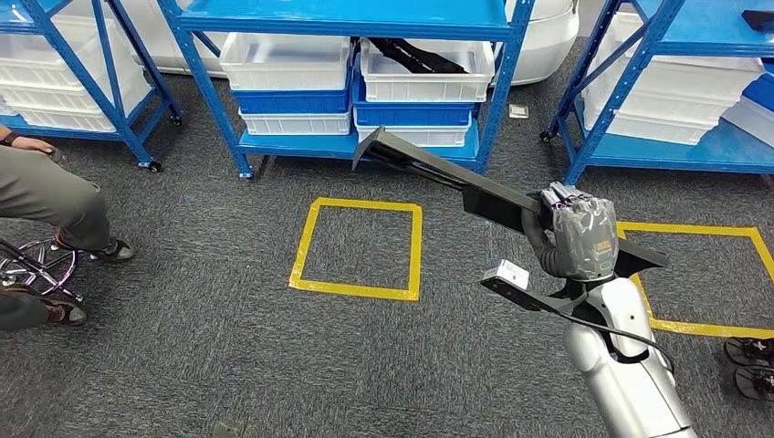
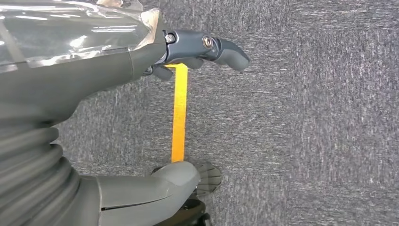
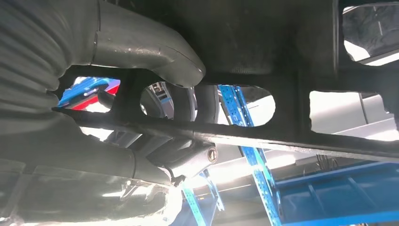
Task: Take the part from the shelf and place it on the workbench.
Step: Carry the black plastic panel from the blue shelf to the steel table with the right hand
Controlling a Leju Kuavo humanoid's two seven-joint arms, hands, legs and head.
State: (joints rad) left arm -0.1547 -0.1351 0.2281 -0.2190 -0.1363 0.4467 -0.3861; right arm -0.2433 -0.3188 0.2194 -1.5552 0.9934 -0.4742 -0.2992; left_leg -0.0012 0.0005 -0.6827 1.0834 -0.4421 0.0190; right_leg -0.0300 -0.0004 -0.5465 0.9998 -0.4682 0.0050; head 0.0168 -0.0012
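Head view: high up, facing forward and down onto grey carpet and blue shelves along the frame's top. Left wrist view: close above the same carpet and yellow tape. Right wrist view: very close, angled up at the shelves.

Even bright head view; backlit, dim right wrist view with blown-out glare.

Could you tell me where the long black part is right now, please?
In the head view, the long black part is on the right, held by the right hand, its far end pointing toward the blue shelf.

Matt black plastic part, rough carpet
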